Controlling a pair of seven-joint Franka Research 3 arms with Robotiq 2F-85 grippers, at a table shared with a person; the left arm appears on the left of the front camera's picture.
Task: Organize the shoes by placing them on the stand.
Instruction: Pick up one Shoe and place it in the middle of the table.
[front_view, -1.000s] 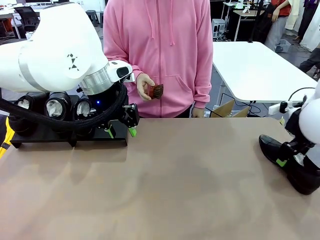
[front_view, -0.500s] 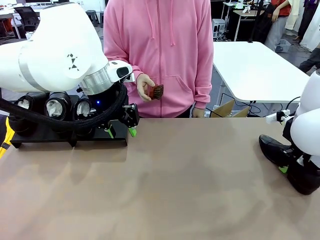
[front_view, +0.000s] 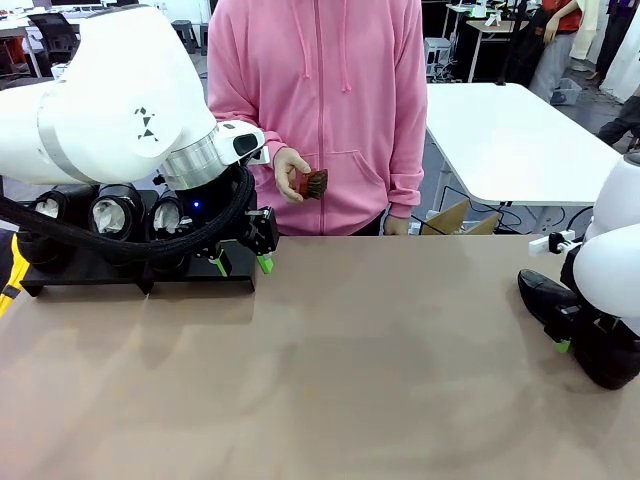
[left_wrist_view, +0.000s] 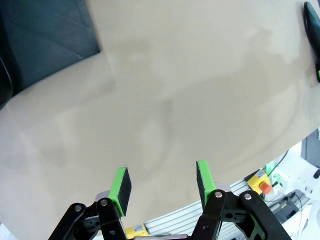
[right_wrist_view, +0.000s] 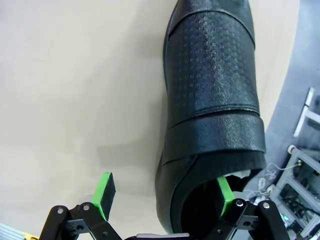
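Three black shoes (front_view: 115, 210) with white paper stuffing stand on the low black stand (front_view: 130, 276) at the far left. My left gripper (front_view: 242, 264) hovers open just right of the stand, with bare table under its fingers (left_wrist_view: 120, 184) and the stand's corner (left_wrist_view: 45, 40) beyond. A fourth black shoe (front_view: 543, 296) lies at the table's right edge. My right gripper (right_wrist_view: 165, 195) is open over that shoe's (right_wrist_view: 212, 100) heel end. One pad sits outside the shoe's side and the other over its opening, where a bit of white paper (right_wrist_view: 243, 174) shows.
A person in a pink hoodie stands at the far side holding a small brown brush (front_view: 312, 183). A white table (front_view: 510, 140) stands behind at the right. A cardboard box (front_view: 460, 218) peeks over the far edge. The table's middle is bare brown surface (front_view: 380, 360).
My right arm has shifted over the shoe at the right edge, now covering more of its heel end. The left arm, the stand and the person's brush hand have stayed put.
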